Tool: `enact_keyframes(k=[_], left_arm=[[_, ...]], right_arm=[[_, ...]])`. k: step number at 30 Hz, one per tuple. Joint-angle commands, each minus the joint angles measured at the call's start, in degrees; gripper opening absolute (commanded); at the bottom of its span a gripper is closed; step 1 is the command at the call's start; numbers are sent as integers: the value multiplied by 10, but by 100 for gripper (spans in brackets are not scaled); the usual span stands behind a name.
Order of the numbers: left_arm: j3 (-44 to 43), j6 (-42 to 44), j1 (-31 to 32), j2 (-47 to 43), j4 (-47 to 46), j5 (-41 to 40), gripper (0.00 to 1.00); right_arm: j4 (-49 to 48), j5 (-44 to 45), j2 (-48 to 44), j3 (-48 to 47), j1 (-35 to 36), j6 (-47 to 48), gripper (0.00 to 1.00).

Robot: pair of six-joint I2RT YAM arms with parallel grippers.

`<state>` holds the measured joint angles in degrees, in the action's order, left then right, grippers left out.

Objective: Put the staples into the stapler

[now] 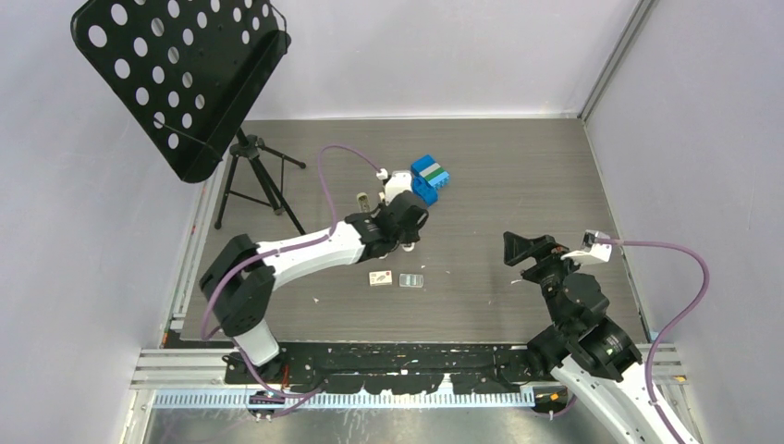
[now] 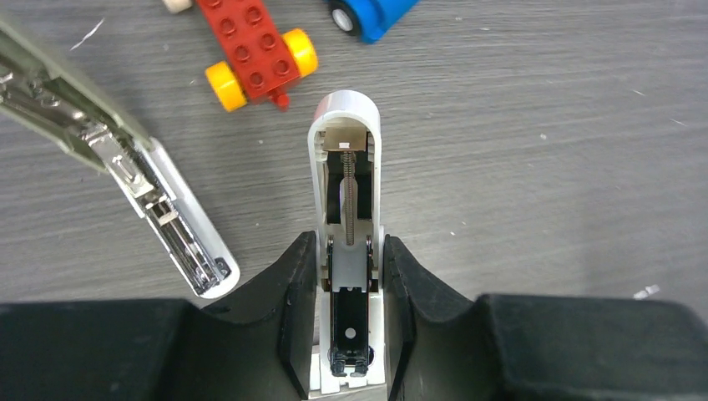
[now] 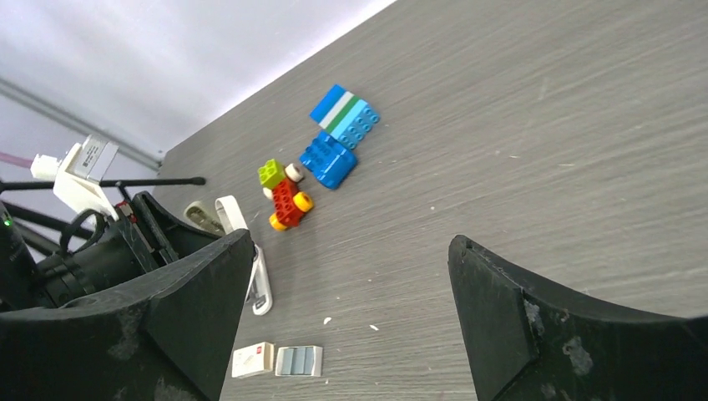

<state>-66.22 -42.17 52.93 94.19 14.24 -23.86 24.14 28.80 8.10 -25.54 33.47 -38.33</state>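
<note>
Stapler (image 2: 344,125) opened up, left of table centre, its white spring half gripped between the left gripper (image 2: 351,255) jaws, near a red toy car (image 2: 250,46). Staples (image 1: 411,280) lie flat just beside a small box (image 1: 380,277), apart from the stapler. Right gripper (image 3: 349,246) jaws spread wide, empty, well to the right

light: bright, even light is falling from above | shadows: only faint, soft ones are lying under the tripod (image 1: 259,180) | glare: stapler (image 2: 194,241) chrome is glinting | focus: left gripper fingers (image 2: 292,317) are blurring near the lens
</note>
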Motion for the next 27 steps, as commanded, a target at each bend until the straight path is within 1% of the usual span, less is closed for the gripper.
enact_keyframes(k=[1,5,13,19,23,27], left_arm=[[-67,-86,23,47,83,-122,0],[-100,-154,34,90,122,-166,0],[-140,-228,58,165,172,-217,0],[-139,-275,64,198,175,-221,0],[-145,-283,65,214,175,-227,0],[-149,-297,64,227,175,-235,5]], right_arm=[[41,71,-7,-35,-2,-34,91],[45,73,-13,-36,-1,-33,91],[45,60,-16,-30,-2,-35,92],[43,48,-10,-28,-2,-37,92],[42,37,-10,-28,-2,-37,92],[41,34,-9,-27,-1,-37,92]])
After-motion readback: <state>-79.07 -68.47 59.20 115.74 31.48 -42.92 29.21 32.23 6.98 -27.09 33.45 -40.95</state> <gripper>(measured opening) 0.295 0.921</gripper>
